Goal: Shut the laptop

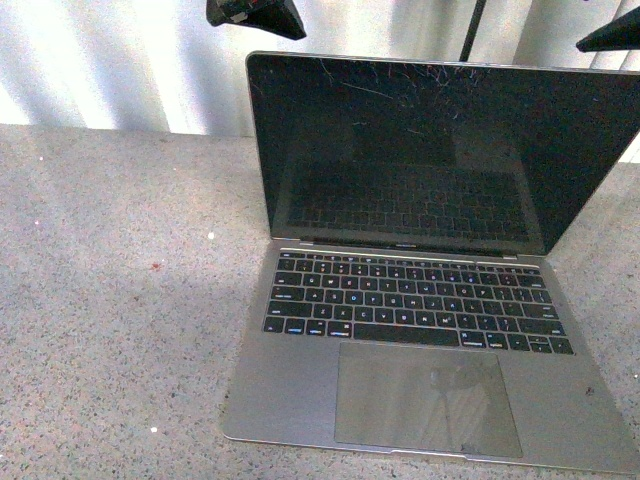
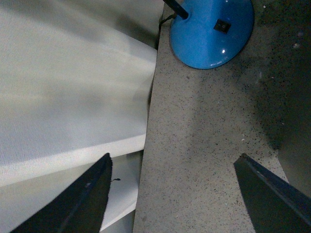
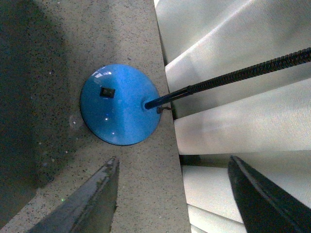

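The laptop (image 1: 420,300) stands open on the speckled grey table (image 1: 120,300), right of centre in the front view. Its black scratched screen (image 1: 440,150) is upright, and the black keys and large trackpad (image 1: 428,400) face me. My left gripper (image 1: 255,15) hangs above and behind the screen's top left corner. My right gripper (image 1: 610,35) hangs above its top right corner. Both are open and empty. In the left wrist view the open gripper (image 2: 172,194) is over the table's back edge. In the right wrist view the open gripper (image 3: 175,194) straddles that same edge.
A blue round lamp base (image 2: 214,34) sits on the table behind the laptop; it also shows in the right wrist view (image 3: 121,104) with its black gooseneck (image 3: 243,73). White curtain folds (image 1: 130,70) hang close behind the table's back edge.
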